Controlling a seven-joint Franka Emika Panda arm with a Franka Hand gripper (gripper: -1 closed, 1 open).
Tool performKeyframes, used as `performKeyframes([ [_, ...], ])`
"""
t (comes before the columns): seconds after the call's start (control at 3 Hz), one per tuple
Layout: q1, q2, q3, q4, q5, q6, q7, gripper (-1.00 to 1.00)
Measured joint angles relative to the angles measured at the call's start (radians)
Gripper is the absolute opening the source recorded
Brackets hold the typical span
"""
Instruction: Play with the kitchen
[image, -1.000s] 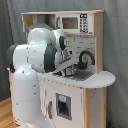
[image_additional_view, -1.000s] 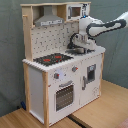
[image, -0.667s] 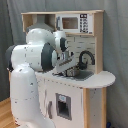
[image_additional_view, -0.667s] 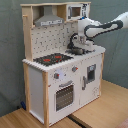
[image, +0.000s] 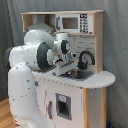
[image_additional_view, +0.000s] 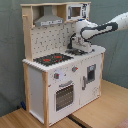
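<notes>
The kitchen (image_additional_view: 60, 85) is a tall white and light-wood toy standing on a wooden floor; in the second exterior view I see its oven door (image_additional_view: 63, 95), knobs, black-and-red stovetop (image_additional_view: 51, 59), grey hood (image_additional_view: 49, 21) and dotted backsplash. In the first exterior view the black faucet (image: 86, 56) curves over the grey sink (image: 81, 75). My gripper (image_additional_view: 78, 48) points down over the sink area, just beside the faucet. In the first exterior view the gripper (image: 66, 70) is low at the sink's near edge, partly hidden by my own arm.
A toy microwave (image: 74, 23) sits on the upper shelf above the sink. The counter's rounded end (image: 102, 78) juts out past the sink. My white arm base (image: 22, 95) stands in front of the kitchen in the first exterior view. A grey wall is behind.
My wrist has swung toward the sink and dropped lower, bringing the gripper down beside the faucet.
</notes>
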Motion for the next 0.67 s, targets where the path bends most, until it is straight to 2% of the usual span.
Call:
performKeyframes([
  [0.33,-0.002,-0.003,0.0,0.0,0.002,0.005,-0.002,1.0],
  [0.67,-0.005,-0.009,0.0,0.001,0.008,0.014,-0.007,1.0],
])
